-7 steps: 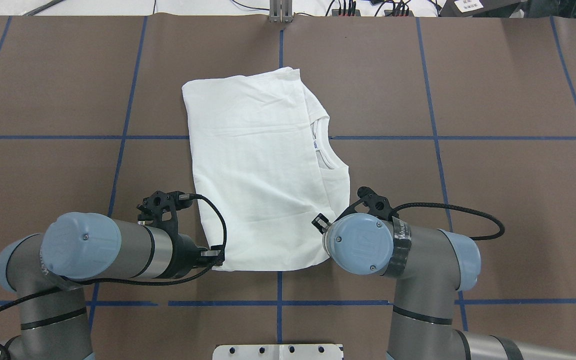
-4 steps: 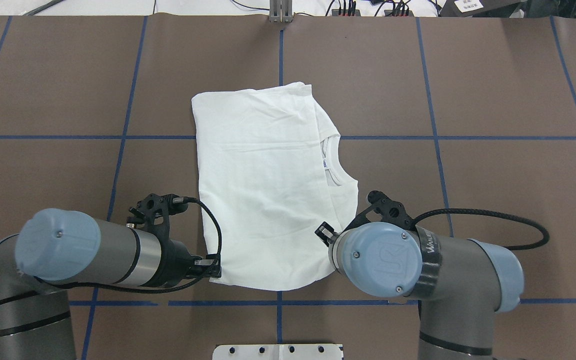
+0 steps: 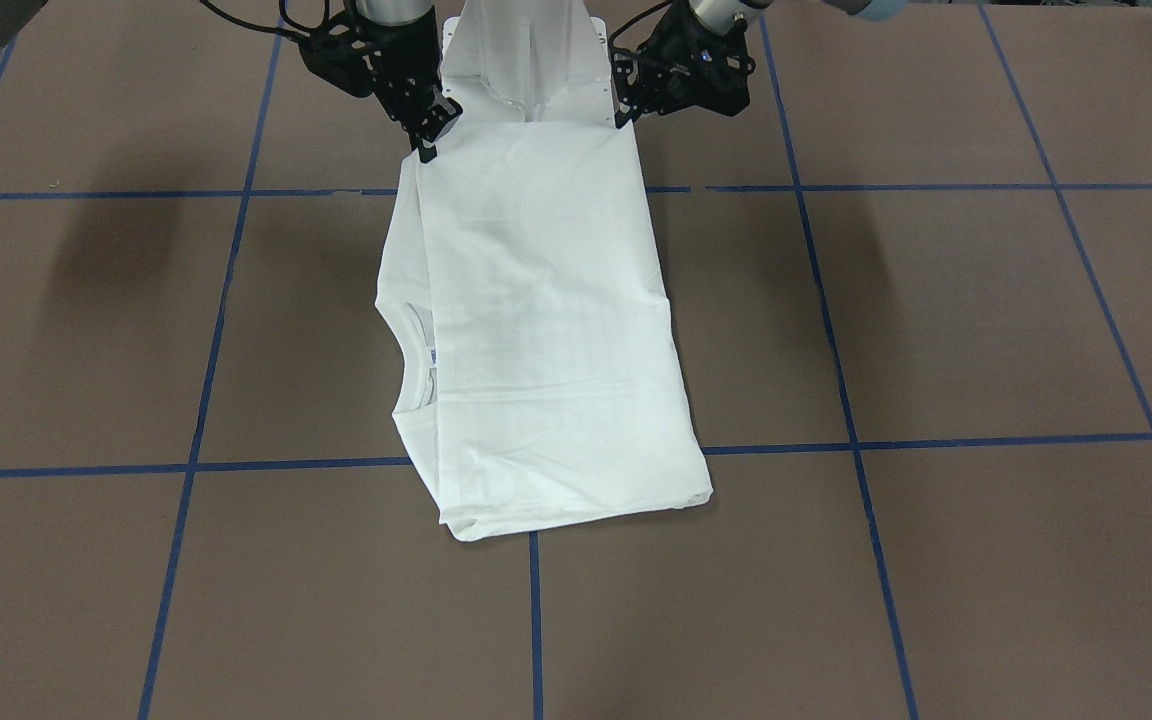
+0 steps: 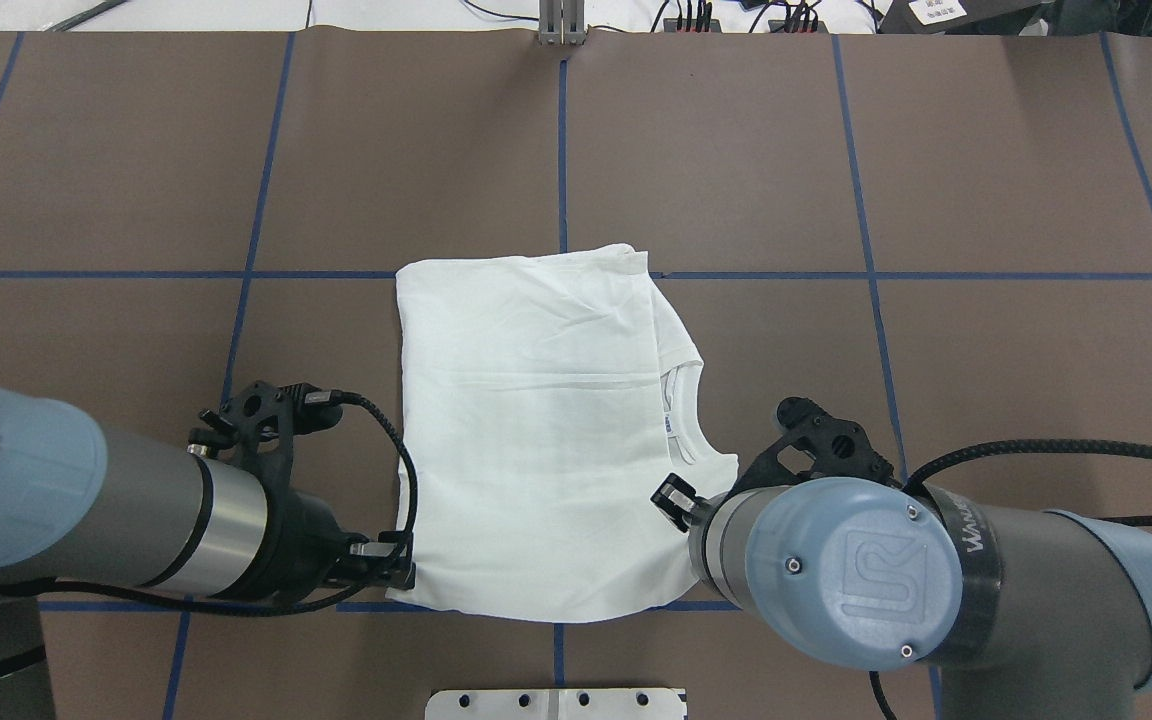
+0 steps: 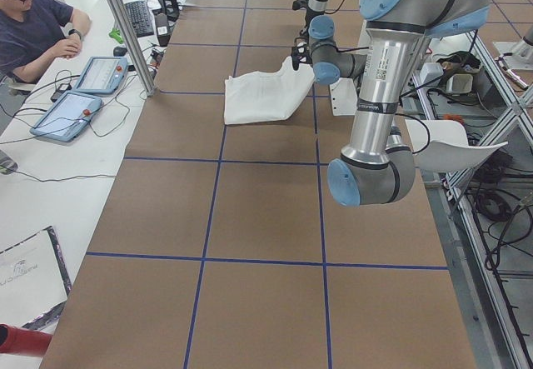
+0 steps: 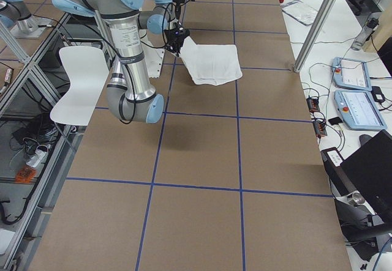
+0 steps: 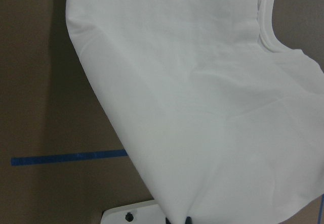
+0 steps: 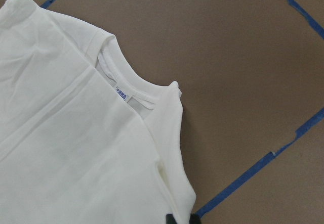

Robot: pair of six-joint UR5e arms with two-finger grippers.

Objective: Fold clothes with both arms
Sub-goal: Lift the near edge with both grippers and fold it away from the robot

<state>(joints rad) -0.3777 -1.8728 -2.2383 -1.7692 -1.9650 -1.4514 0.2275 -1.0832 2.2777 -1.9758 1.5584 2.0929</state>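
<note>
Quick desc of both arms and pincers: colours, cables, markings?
The left arm and right arm: grey-and-silver tubes, light-blue joint caps; the right's cap bears an embossed UR logo, with white lettering on a black band. The left pincer and right pincer: black, two-fingered, each fed by a black braided cable.

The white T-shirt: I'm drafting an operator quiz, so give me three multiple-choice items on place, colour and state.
1. In the overhead view, the T-shirt's collar faces: A the robot's left; B the robot's right; C the far edge.
2. The table's grid lines are: A red; B yellow; C blue.
3. The T-shirt's near corners are: A both pinched; B lying free; C one pinched.
B: the collar lies by the right gripper. C: the lines are blue. A: it and the left gripper each hold one corner.
</note>
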